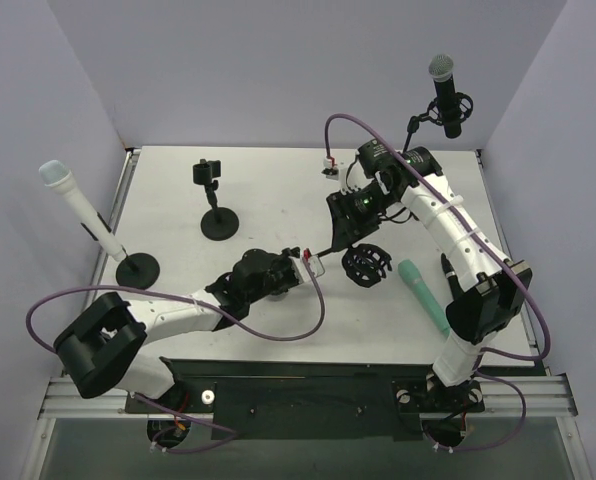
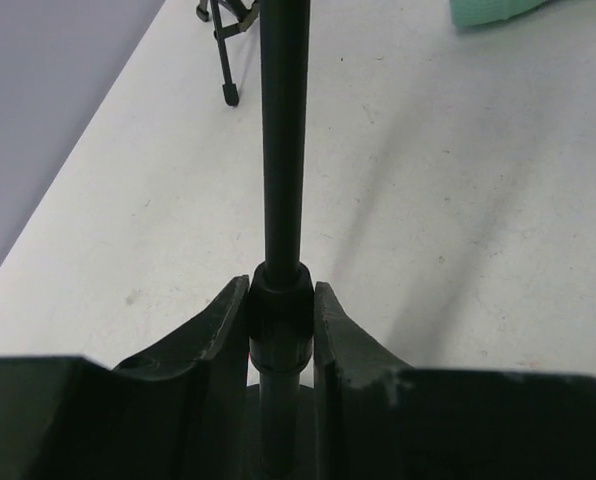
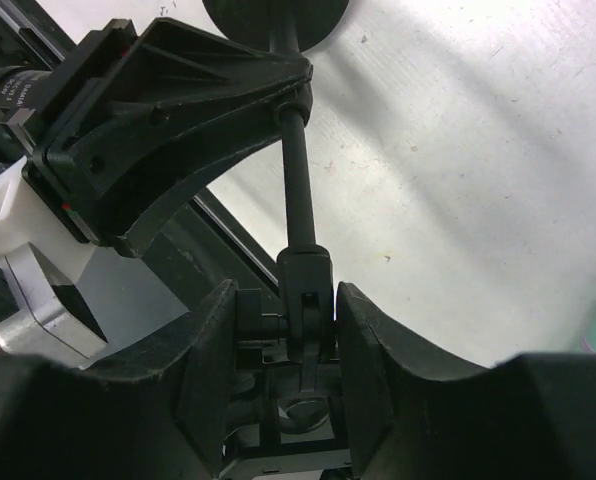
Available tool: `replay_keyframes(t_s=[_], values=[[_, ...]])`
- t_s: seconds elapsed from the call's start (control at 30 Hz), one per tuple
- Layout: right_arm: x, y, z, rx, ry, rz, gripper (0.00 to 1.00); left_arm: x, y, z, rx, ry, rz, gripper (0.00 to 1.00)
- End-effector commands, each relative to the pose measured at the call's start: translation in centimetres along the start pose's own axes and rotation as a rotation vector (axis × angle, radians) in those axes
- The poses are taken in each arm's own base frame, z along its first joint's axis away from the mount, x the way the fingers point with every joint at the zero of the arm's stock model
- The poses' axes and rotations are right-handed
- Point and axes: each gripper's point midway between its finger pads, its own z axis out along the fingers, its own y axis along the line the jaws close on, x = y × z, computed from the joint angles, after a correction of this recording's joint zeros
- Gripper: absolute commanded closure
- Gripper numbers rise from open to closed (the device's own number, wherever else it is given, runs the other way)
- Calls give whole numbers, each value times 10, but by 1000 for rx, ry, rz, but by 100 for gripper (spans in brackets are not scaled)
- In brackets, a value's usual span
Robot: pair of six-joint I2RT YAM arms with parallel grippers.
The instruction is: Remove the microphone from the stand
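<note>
A small black stand is held between both grippers at the table's middle. My left gripper [image 1: 308, 262] [image 2: 281, 295] is shut on the collar low on the stand's pole [image 2: 283, 150], just above its base. My right gripper [image 1: 340, 235] [image 3: 286, 295] is shut on the swivel joint at the top of the pole [image 3: 298, 180]. The stand's black shock mount [image 1: 367, 265] hangs beside the right gripper with no microphone in it. A green microphone [image 1: 425, 297] [image 2: 498, 10] lies flat on the table just right of the mount.
A white microphone [image 1: 73, 195] leans on a round-base stand at the left edge. An empty clip stand [image 1: 216, 200] stands at the back left. A black microphone with a silver grille [image 1: 444, 95] sits on a tripod stand [image 2: 226, 50] at the back right.
</note>
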Motion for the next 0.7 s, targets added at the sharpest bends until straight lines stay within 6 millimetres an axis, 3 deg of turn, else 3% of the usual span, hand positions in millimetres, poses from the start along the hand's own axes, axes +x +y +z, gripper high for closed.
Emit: replay_keyframes(t_s=[0.0,0.03,0.07,0.1,0.13,0.23,0.27,0.3,0.33,0.37,0.47,0.53,0.67], values=[[-3,0,-6,21,-14,1,100,-18,-7,-5,118,-19,-62,55],[-3,-1,-7,25,-16,-28,100,-21,-10,-13,163,-15,-103,47],[-3,-5,-9,34,-15,-77,100,-27,-25,-19,263,-37,-134,30],[-2,-5,-9,41,-12,-100,100,-29,-19,-27,284,-31,-176,29],[-1,-7,-11,46,-15,-151,100,-34,-28,-33,364,-51,-200,29],[5,-5,-13,49,3,-292,100,-35,-8,-48,401,-71,-234,26],[10,-7,-15,55,13,-377,100,-45,-6,-53,453,-112,-225,26],[13,-3,-14,53,23,-430,100,-35,0,-56,471,-87,-233,26],[19,-4,-15,68,40,-525,100,-47,2,-58,516,-121,-224,26],[22,-1,-13,66,53,-592,100,-34,2,-60,547,-69,-255,26],[30,1,-11,102,66,-773,100,-37,-2,-60,628,-65,-282,27],[30,7,-7,112,55,-838,100,-36,-2,-48,606,-100,-315,27],[22,13,-6,127,15,-859,100,-31,-12,-32,582,-143,-328,27]])
